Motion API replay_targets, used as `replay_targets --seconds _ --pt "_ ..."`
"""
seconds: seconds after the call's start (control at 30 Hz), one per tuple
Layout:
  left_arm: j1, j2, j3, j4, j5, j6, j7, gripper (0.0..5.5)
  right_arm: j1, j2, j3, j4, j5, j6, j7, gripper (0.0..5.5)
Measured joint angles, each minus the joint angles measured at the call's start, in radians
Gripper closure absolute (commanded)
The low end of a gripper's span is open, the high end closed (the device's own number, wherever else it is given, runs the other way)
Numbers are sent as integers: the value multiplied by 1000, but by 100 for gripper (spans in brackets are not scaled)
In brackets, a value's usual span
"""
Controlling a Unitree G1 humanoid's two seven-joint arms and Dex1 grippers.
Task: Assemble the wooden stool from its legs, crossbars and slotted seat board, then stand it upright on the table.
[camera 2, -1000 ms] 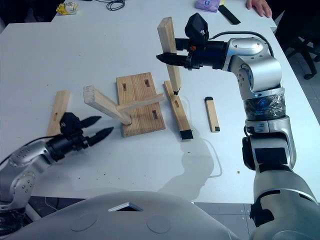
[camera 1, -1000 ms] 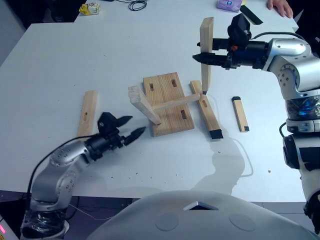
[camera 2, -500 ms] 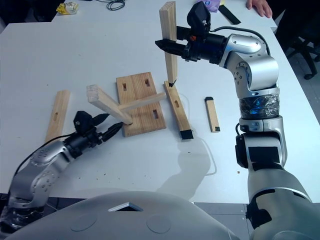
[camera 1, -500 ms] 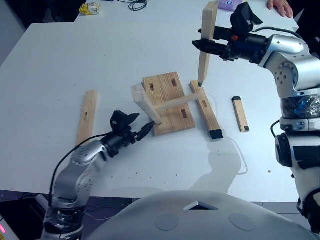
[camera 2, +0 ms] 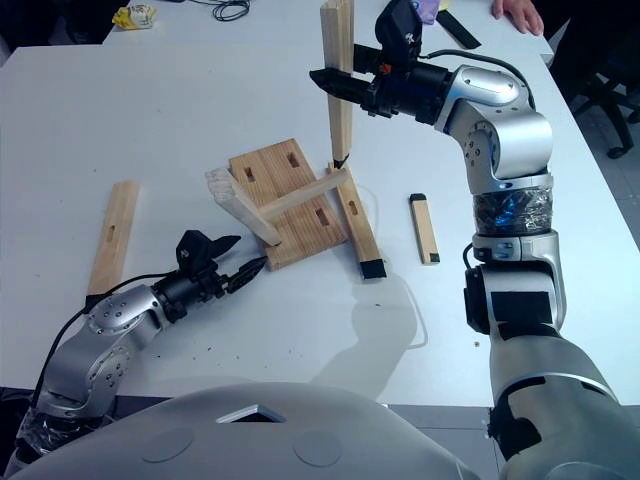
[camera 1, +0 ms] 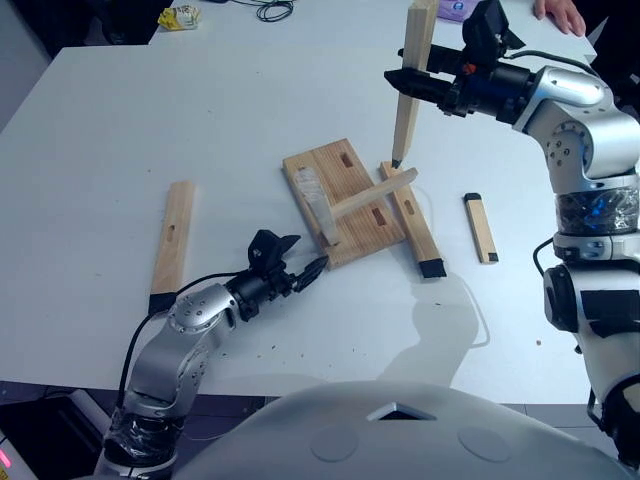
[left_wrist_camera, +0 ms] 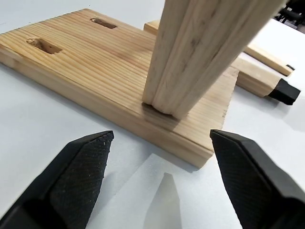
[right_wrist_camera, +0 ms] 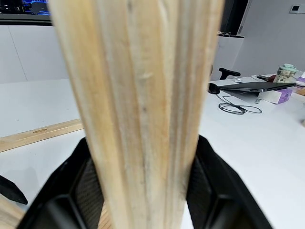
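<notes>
Right end effector (camera 1: 405,83): clamped on a stool leg (camera 1: 404,125), which hangs near upright above the far right side of the assembly. Its narrowed lower tip sits just over the far end of the parts below. I judge the upright hold is meant to let that tip drop straight into a joint.

Left end effector (camera 1: 305,255): fingers spread wide and holding nothing. It is low over the worktop (camera 1: 150,120), at the near corner of the seat board (camera 1: 355,180). The wrist view puts the board's corner between the open fingers, touching the right one. I judge this stance is for bracing the board or taking the leg seated there.

Findings, by size:
1. Seat board: flat on the worktop at centre, lying skewed, slots facing up.
2. Fitted leg (camera 1: 316,200): seated in the board near its near corner and tilted toward my left, so not yet square.
3. Second leg (camera 1: 412,225): flat on the worktop along the board's right edge, dark tip nearest me.
4. Slotted piece (camera 1: 173,240): flat, well apart on the left, untouched.
5. Crossbar (camera 1: 375,192): runs from the fitted leg across the board toward the second leg. Whether its far end is seated, I cannot tell.
6. Short bar (camera 1: 481,228): loose on the right, untouched.

Assessment: early assembly; the stool cannot stand yet.
</notes>
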Motion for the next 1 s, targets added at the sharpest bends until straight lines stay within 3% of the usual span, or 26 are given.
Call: replay_targets --seconds 0.33,0.7,1.0 --pt "-136 -69 -92 115 43 -14 4 174 3 27 2 19 -23 -14 -10 345" --pt "-260 -93 -79 265 89 -106 -17 174 5 48 -3 35 -25 -22 -20 345" --pt "-336 40 -89 438 96 -268 -297 322 7 57 -3 49 -34 -25 -23 345"
